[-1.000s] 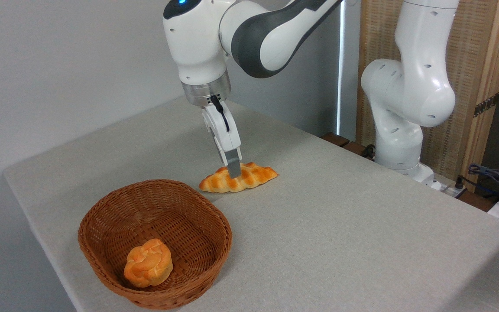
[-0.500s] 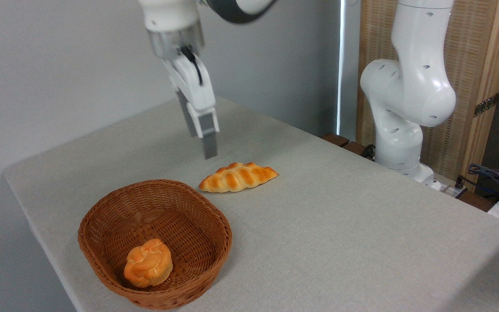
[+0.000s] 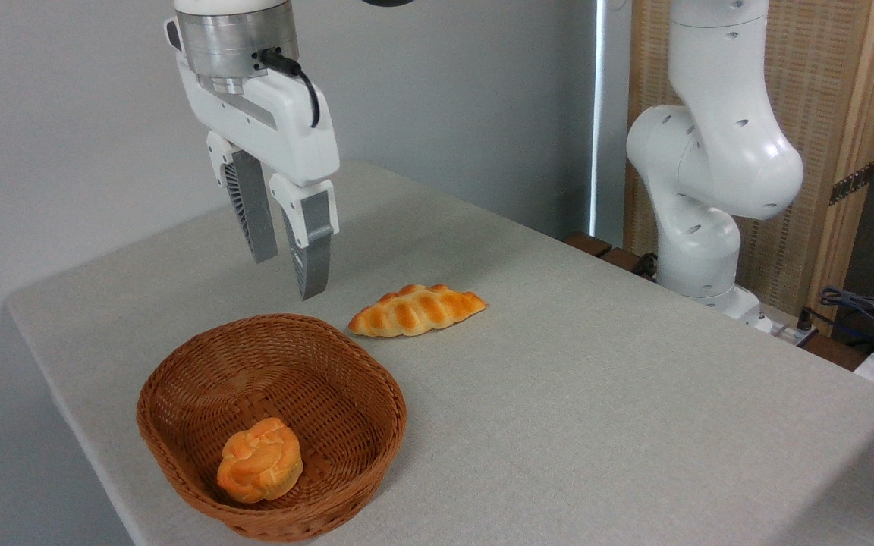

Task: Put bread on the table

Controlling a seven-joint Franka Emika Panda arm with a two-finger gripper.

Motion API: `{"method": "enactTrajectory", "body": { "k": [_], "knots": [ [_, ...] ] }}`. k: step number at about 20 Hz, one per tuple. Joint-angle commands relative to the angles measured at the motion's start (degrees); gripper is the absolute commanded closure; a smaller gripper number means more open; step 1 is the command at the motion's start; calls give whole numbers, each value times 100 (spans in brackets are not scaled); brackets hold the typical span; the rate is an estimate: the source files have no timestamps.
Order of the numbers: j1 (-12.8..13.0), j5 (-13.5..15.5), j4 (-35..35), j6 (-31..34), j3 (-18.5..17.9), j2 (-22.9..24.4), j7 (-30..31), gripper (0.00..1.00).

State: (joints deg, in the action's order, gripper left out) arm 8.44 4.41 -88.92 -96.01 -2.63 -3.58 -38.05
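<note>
Well, I saw the table filling most of the view, with the basket near its left edge. My gripper hung above the basket's far rim, fingers parted and holding nothing. The bread lay flat on the tabletop just right of it; a bun sat inside the basket.

Soft, even indoor light keeps the scene bright and sharp, with no motion blur. The basket and bread cast faint shadows on the tabletop. Mild glare shines on the white arm.
</note>
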Motion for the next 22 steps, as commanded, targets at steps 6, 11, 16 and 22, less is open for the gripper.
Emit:
{"method": "enactTrajectory", "body": {
  "k": [6,11,16,22],
  "knots": [
    [-247,-89,112,276,104,138,193,0],
    [-247,-89,7,417,105,244,149,0],
    [-238,-89,-433,267,174,516,122,0],
    [-247,-89,-451,241,166,543,113,0]
  ]
}}
